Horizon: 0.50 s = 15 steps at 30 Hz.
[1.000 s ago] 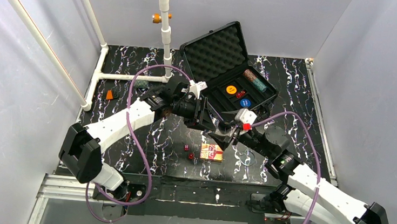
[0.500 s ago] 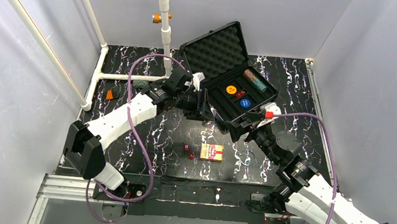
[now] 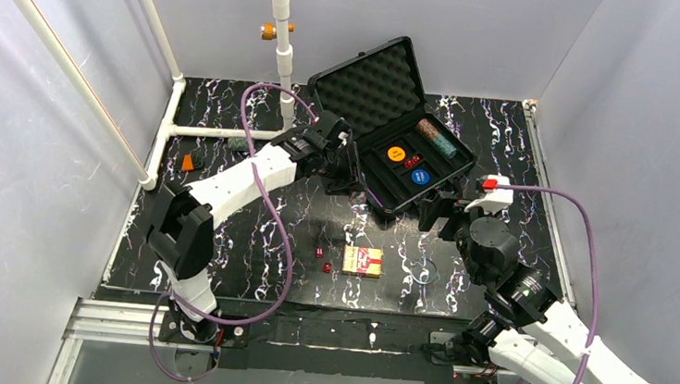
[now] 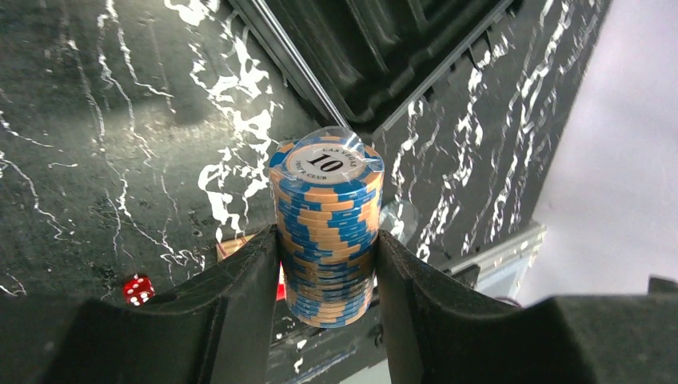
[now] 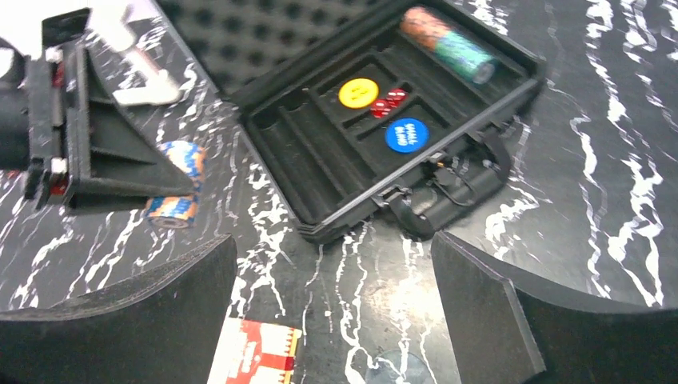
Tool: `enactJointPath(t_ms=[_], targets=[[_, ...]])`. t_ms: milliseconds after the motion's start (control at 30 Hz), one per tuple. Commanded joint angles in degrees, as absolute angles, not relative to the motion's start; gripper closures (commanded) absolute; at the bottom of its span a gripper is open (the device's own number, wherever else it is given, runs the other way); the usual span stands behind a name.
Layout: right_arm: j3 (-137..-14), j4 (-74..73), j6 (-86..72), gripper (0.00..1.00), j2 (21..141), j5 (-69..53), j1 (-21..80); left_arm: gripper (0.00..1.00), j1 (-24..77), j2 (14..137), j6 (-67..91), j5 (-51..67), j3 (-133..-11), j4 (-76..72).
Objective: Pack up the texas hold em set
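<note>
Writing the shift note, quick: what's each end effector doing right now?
Left end effector: closed on a chip stack.
Right end effector: open, holding nothing.

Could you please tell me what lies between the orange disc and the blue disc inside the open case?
Small red dice lie between the orange disc and the blue disc, in the tray of the case; the right wrist view shows this clearest.
</note>
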State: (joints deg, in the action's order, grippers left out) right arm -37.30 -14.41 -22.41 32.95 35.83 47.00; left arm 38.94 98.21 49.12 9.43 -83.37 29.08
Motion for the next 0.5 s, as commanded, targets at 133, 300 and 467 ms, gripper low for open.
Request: enactJointPath(t_ms=[133,300,467], targets=[[-46.2,-29.9,-37.8,0.02,35.3,53.8,47.4,1.0,40.0,102.8,50.0,-3.4,-99.5,37.6],[-50.0,-37.3,-42.9,0.01,38.5,56.6,47.4,1.0,39.6,101.9,46.6,-9.2,-103.3,41.3],[-48.9,-38.5,-46.5,0.01,38.1,57.2,47.4,1.0,39.5,104.2,48.3,-9.5,-105.2,41.3]])
